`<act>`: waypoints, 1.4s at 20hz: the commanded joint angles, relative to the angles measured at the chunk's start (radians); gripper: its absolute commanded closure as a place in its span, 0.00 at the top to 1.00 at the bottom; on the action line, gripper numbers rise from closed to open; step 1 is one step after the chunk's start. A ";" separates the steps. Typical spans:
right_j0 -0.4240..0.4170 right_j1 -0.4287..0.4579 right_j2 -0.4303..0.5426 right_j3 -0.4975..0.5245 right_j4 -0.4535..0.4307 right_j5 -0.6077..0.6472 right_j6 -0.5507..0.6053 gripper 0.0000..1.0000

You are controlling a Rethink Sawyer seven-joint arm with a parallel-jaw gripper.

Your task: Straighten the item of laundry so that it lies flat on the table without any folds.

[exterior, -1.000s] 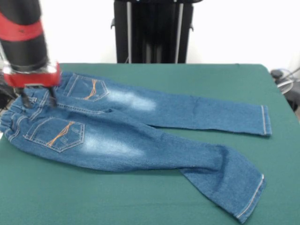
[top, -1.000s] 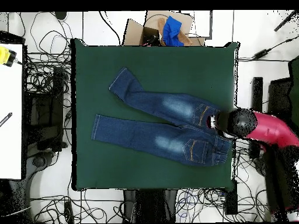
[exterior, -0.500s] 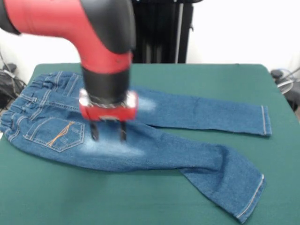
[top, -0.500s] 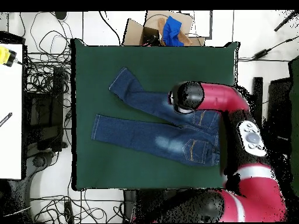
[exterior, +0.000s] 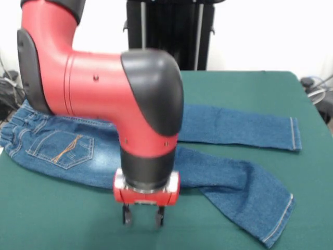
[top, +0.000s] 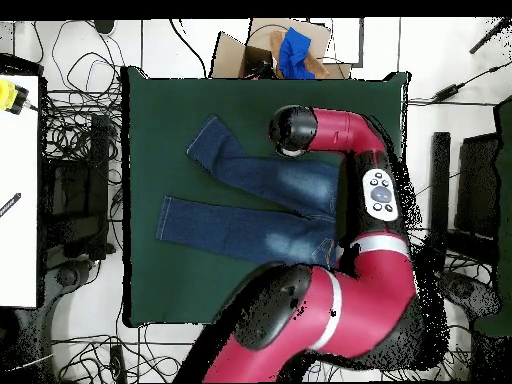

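Note:
The blue denim jeans [exterior: 61, 147] lie back side up on the green table [exterior: 250, 83]. The waistband is at the left and both legs run to the right. The far leg [exterior: 234, 127] lies straight. The near leg [exterior: 250, 195] bends at the knee toward the front right. My gripper [exterior: 141, 216] is open and empty, fingers pointing down over bare cloth just in front of the near leg. In the overhead view the arm's wrist [top: 292, 130] hides the gripper, beside the jeans [top: 250, 195] on the table [top: 160, 110].
The red arm covers the jeans' seat and crotch in the front view. The black pedestal [exterior: 169, 34] stands behind the table. A cardboard box with a blue thing in it [top: 285, 50] sits past the table's edge. Cables and a white desk [top: 18, 190] lie beside it.
My gripper has moved from the waistband at the left, across the seat of the jeans, to bare table in front of the near leg. The jeans' legs have not shifted.

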 commanded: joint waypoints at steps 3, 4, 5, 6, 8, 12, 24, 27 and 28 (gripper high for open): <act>0.089 0.126 -0.115 -0.180 0.037 0.104 0.343 1.00; 0.101 0.097 -0.127 -0.146 0.050 0.111 0.366 1.00; 0.121 0.064 -0.140 -0.119 0.067 0.135 0.386 1.00; 0.142 0.016 -0.152 -0.075 0.090 0.167 0.416 1.00; 0.189 -0.063 -0.179 -0.028 0.142 0.264 0.469 1.00; 0.249 -0.129 -0.217 -0.010 0.225 0.414 0.551 1.00; 0.311 -0.183 -0.230 0.180 0.339 0.308 0.652 1.00; 0.315 -0.118 -0.251 0.166 0.269 0.160 0.657 1.00; 0.307 -0.092 -0.246 0.172 0.254 0.088 0.651 1.00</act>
